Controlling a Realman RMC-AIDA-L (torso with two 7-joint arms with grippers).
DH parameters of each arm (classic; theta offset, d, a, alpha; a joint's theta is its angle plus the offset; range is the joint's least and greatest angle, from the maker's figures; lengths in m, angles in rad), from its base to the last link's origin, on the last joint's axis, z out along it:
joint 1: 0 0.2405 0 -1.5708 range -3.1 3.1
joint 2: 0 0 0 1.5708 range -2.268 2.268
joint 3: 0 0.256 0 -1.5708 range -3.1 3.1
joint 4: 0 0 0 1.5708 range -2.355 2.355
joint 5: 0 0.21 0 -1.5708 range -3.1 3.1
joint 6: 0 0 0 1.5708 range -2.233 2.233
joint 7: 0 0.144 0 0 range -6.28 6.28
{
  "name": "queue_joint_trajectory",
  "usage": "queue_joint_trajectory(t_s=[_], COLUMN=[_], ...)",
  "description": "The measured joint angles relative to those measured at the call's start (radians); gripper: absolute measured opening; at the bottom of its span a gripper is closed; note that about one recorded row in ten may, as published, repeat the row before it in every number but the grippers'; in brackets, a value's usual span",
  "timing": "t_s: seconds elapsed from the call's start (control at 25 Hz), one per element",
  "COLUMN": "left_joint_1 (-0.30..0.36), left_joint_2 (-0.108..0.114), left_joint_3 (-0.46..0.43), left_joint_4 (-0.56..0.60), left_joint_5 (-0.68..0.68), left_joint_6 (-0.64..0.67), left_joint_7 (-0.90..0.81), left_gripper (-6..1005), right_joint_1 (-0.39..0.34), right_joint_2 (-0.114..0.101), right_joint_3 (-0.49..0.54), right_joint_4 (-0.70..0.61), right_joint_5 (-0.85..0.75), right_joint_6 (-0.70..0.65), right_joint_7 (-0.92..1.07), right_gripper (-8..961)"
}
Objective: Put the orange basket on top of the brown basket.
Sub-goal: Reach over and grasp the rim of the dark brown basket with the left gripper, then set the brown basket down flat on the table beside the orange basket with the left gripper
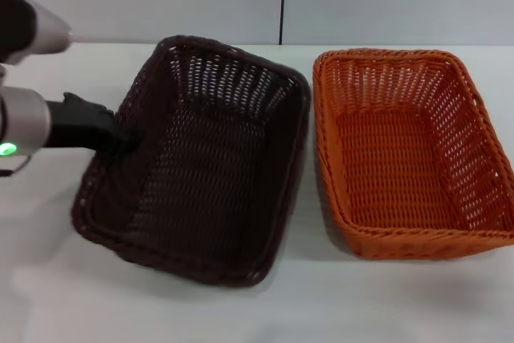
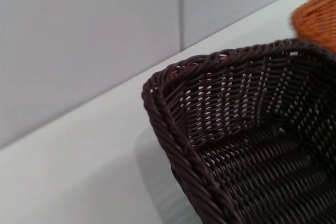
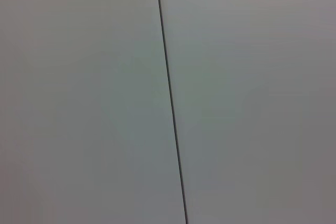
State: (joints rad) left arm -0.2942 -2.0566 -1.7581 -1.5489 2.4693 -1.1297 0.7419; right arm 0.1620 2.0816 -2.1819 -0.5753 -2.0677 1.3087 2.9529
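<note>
A rectangular, very dark brown woven wicker-style basket (image 1: 201, 166) sits skewed on the white table (image 1: 48, 295), its near-left corner toward the table's front-left area and its far end angled toward the back edge. Just beside it, toward the table's right edge, a rectangular bright orange woven wicker-style basket (image 1: 405, 146) with openwork sloping sides and a braided rim rests flat on the table, apart from the brown basket and not stacked on it. The left gripper (image 1: 128, 138), black and mounted on a silver arm, is at the brown basket's left long rim; whether its fingers clasp the rim cannot be told. The right wrist view shows only a grey wall panel seam (image 3: 170, 103).
</note>
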Motion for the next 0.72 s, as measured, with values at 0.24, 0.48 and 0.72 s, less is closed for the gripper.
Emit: queue_joint_trajectory(t_s=[0.24, 0.48, 0.72], left_joint_1=[-0.054, -0.162, -0.287], left_joint_2=[0.002, 0.009, 0.046], left_joint_3=[-0.221, -0.392, -0.392], left_joint_4=[-0.010, 0.015, 0.116], left_joint_5=[-0.157, -0.199, -0.172], left_joint_6=[-0.219, -0.443, -0.505], left_joint_7=[0.287, 0.509, 0.644], left_gripper=[276, 239, 215], right_joint_1=[-0.011, -0.030, -0.041], right_joint_2=[0.003, 0.005, 0.005], right_joint_3=[-0.003, -0.025, -0.038], right_joint_4=[-0.006, -0.022, -0.025], right_joint_5=[0.000, 0.000, 0.000], right_joint_6=[0.024, 0.062, 0.079], right_joint_7=[0.000, 0.000, 0.000], right_gripper=[741, 741, 741])
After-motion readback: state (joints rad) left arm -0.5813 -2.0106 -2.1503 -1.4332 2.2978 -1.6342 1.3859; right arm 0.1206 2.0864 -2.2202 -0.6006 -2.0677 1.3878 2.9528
